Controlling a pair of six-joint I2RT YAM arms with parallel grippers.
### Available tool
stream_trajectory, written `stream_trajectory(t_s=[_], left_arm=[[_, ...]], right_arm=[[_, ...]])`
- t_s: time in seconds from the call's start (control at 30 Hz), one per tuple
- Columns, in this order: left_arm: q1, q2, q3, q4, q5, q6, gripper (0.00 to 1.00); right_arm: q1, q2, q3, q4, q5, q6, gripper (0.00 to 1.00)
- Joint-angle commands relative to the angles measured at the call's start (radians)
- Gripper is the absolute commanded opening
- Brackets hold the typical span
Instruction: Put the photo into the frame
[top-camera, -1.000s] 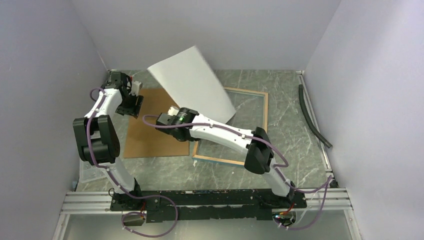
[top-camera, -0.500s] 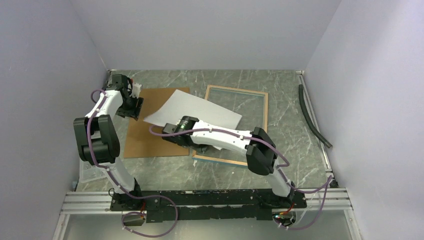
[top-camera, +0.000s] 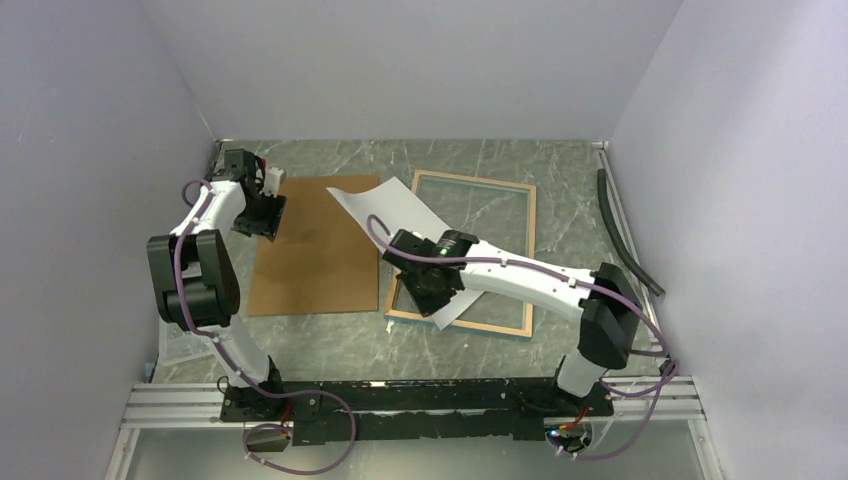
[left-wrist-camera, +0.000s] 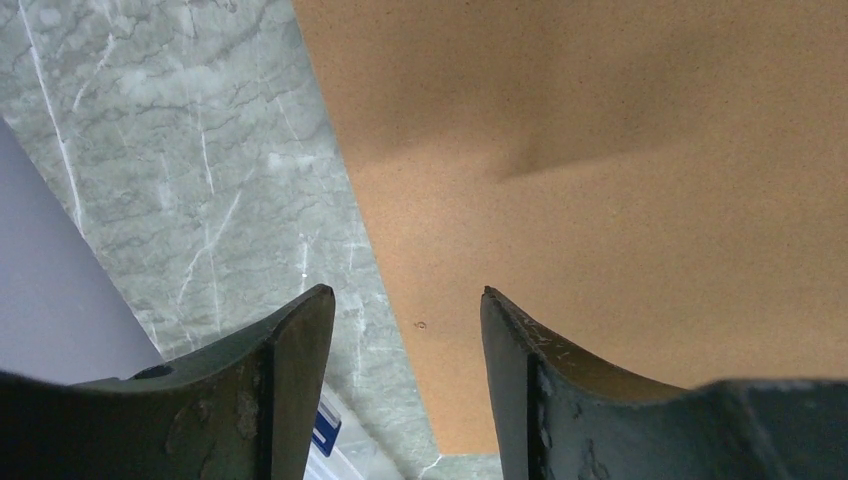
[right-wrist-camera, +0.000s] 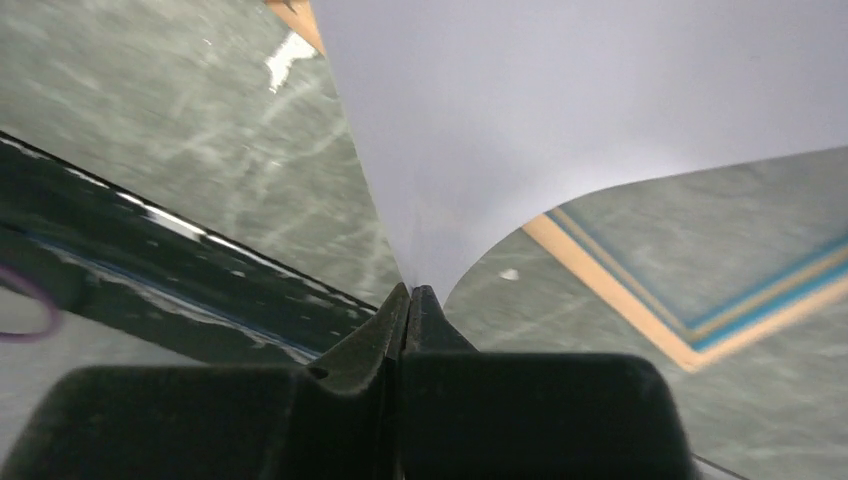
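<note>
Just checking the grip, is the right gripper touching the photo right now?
Touching. The right wrist view shows the right gripper shut on the photo, whose white reverse emerges straight from between the closed jaws.

Brown backing panel is lying flat on the marbled green surface, its edge running beneath the left tool. Black hose is lying well right of the right tool.

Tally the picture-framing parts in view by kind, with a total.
White-backed rectangular photo print: 1
Blue-rimmed light wood picture frame with glass: 1
Plain brown hardboard backing panel: 1
Total: 3
</note>
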Motion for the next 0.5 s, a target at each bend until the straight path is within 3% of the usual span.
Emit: stream_trajectory(t_s=[0.0,0.13,0.47], left_arm=[[-0.003,-0.054,0.007,0.005,0.008,-0.014,0.61],[-0.003,-0.059,0.013,-0.005,-0.001,0.001,0.61],[-0.003,-0.057,0.031,-0.025,0.0,-0.003,0.61]], right_arm=[[-0.082,-0.038,-0.092,0.223,-0.197,0.201,0.0],[-0.103,0.026,-0.046,0.178,-0.207,0.265,0.0],[-0.161,0.1,-0.022,0.263,-0.27,0.368,0.0]])
